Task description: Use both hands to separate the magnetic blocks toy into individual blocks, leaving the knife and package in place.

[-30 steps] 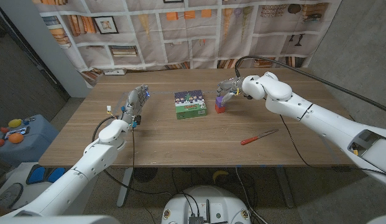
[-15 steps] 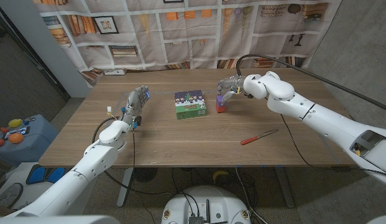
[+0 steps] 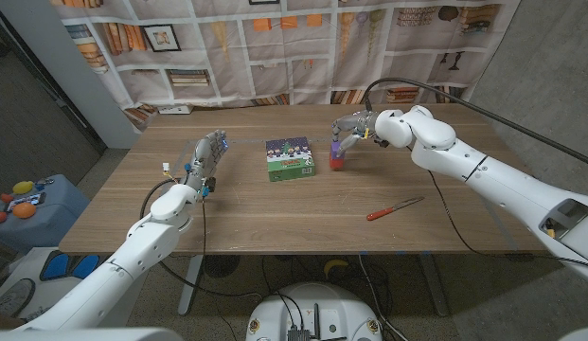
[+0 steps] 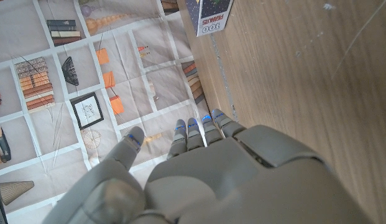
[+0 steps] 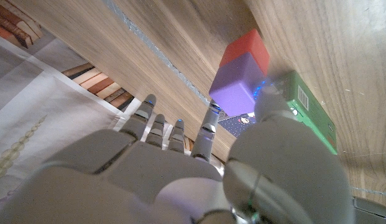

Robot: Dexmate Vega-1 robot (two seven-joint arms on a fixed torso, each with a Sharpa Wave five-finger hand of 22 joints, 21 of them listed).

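- The magnetic blocks toy [image 3: 335, 158], a purple block stacked on a red one, stands upright on the wooden bench [image 3: 275, 213] just beside the package [image 3: 290, 158], on the side toward the robot's right.
- The right hand [image 3: 348, 133] is at the toy's right side, fingers reaching sideways around the purple block. In the right wrist view the thumb [image 5: 275, 99] lies against the purple block [image 5: 235, 88] with the other fingers spread on its far side, so whether the hand has truly clamped the block cannot be told.
- The red block [image 5: 245, 48] sits on the bench surface under the purple one.
- The left hand [image 3: 204, 159] stands well apart from the toy, beyond the package, fingers apart and holding nothing.
- The knife [image 3: 393, 208], with its red handle, lies nearer the front edge, on the robot's right.
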